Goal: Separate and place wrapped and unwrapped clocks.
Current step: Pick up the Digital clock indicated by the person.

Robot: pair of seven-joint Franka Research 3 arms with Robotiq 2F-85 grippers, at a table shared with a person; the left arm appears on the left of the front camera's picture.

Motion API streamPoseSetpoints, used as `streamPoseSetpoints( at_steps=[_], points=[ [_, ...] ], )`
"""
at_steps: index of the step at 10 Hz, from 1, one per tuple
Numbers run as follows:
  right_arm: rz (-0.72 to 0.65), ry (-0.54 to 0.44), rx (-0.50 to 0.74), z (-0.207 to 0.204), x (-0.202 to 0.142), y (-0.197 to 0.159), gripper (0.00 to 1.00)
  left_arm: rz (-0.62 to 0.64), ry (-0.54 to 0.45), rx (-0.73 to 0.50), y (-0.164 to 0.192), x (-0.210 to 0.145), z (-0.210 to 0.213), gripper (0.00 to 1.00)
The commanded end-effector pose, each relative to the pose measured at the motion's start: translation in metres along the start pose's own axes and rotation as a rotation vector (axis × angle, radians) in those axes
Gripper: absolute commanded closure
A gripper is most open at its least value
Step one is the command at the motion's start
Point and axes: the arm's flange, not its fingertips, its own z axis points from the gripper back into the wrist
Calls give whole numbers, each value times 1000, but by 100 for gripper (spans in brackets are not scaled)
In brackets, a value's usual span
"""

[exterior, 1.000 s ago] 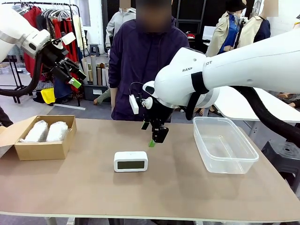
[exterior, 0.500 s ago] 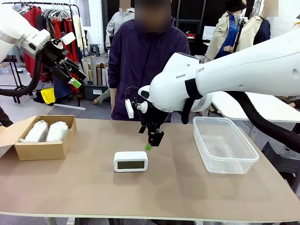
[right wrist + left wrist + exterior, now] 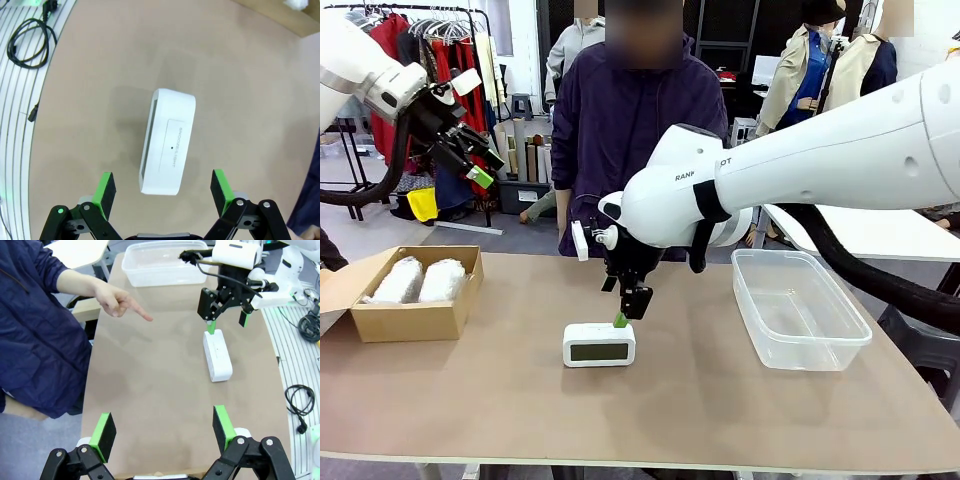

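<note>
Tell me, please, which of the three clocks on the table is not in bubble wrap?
The white digital clock standing alone mid-table, below the right gripper. It is smooth with a dark display; the two bubble-wrapped bundles lie side by side in the cardboard box.

Left flap of the cardboard box (image 3: pixel 410 300) cut by the front view's left edge. Bubble-wrap bundles (image 3: pixel 420 280) half sunk behind its wall near the table's (image 3: pixel 700 410) left edge. Clock's (image 3: pixel 167 148) embossed print too small to read (right wrist view). Clear tub (image 3: pixel 162 262) wholly in the front view.
</note>
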Motion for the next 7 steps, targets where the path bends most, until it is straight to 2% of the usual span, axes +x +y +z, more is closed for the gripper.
streamPoseSetpoints(
  at_steps=[1,3,7],
  points=[
    [-30,-24,-9,-6,5,-6,0,-17,4,-7,-1,0,2,0],
    [-51,-57,1,-16,6,-8,0,-17,4,-7,-1,0,2,0],
    [-132,-5,5,-35,3,-22,0,-17,4,-7,-1,0,2,0]
  ],
)
